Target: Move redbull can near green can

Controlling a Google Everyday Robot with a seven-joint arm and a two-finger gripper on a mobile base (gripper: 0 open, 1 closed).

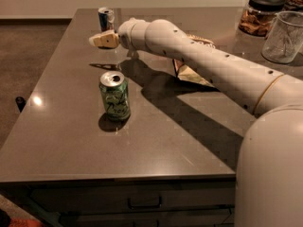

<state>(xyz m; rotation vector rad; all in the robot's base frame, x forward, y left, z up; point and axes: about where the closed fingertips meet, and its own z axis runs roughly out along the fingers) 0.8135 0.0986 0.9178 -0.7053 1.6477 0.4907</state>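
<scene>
We see the redbull can (106, 18) standing upright at the upper left of the frame, near the far edge of the worktop (61, 126). Just below it hovers the claw (103, 39); we cannot tell whether it is spread or closed. The green can (115, 96) stands well apart, left of centre.

White arm (203, 63) extended diagonally, gripper (102, 39) raised at upper left

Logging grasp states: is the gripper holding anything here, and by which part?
Nothing is held. The gripper hovers just short of the redbull can; that can and the green can both stand free on the table.
</scene>
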